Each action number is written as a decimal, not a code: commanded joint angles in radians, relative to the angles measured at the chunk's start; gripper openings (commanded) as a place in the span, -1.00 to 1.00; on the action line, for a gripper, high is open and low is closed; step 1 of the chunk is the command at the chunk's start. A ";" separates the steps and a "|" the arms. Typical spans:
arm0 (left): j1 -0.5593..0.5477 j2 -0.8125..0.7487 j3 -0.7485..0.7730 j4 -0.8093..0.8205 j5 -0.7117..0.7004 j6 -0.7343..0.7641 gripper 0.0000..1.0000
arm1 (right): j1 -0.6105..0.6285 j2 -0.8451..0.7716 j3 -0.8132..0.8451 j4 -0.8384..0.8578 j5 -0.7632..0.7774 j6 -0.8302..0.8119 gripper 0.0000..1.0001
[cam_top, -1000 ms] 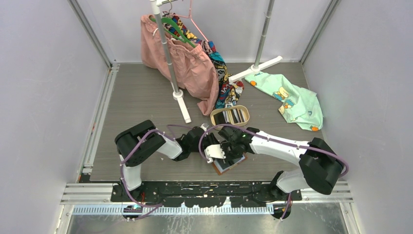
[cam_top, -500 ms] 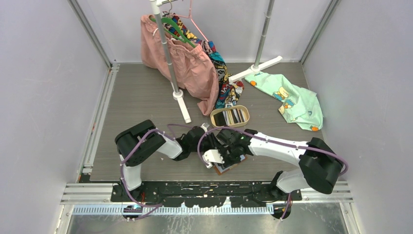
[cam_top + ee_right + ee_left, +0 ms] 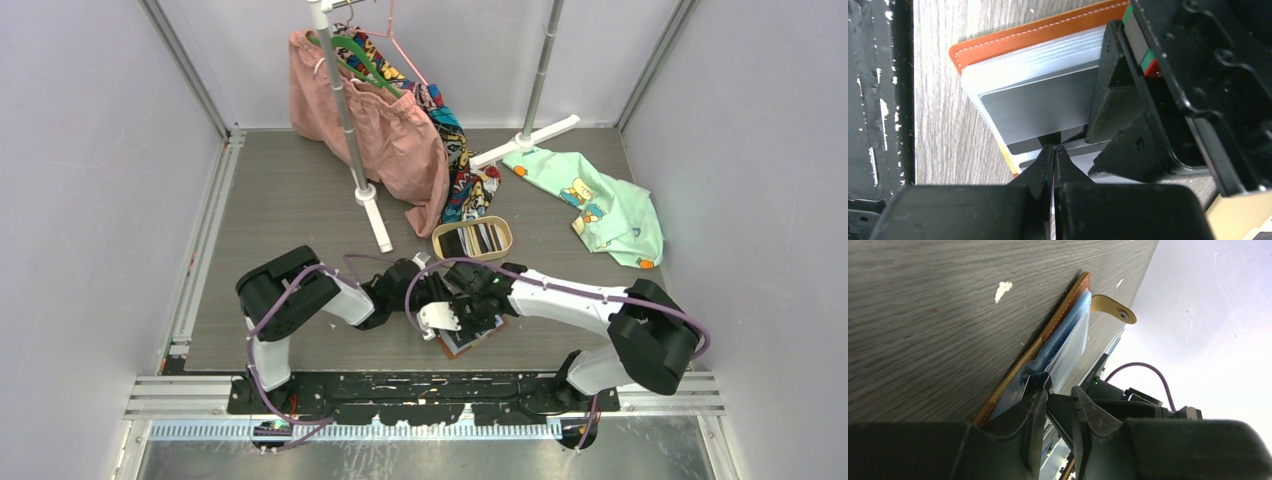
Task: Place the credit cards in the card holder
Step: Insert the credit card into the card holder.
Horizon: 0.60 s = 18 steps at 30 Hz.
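Lying open on the tabletop (image 3: 300, 200) near its front edge, the holder (image 3: 1038, 35) is met by both tools, its clear pockets fanned up. A thin pale card (image 3: 1053, 220), seen edge-on, is pinched tight in the right tool (image 3: 1053, 150) at the pockets, where a grey card (image 3: 1038, 105) is lodged. The left tool (image 3: 1058, 400) is set narrow against a bluish pocket (image 3: 1068, 345); whether it is gripped cannot be told.

Card holder (image 3: 462, 347) mostly covered by left claw (image 3: 445, 325), right claw (image 3: 468, 318) from above. Credit card (image 3: 1052, 210) in right claw seen edge-on; face hidden.
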State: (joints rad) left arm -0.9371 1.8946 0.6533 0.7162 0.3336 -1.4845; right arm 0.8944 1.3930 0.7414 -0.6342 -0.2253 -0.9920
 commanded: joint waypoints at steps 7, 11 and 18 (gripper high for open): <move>-0.001 -0.012 -0.005 -0.127 0.002 0.086 -0.42 | -0.083 -0.061 0.051 -0.059 -0.105 0.016 -0.79; -0.002 -0.108 -0.005 -0.194 -0.031 0.170 -0.41 | -0.215 -0.146 0.089 -0.150 -0.305 0.033 -0.54; -0.001 -0.294 -0.005 -0.343 -0.104 0.414 -0.41 | -0.392 -0.173 0.138 -0.201 -0.500 0.187 -0.24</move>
State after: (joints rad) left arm -0.9360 1.7203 0.6506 0.4755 0.2825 -1.2617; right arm 0.5514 1.2255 0.8330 -0.7860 -0.5568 -0.9024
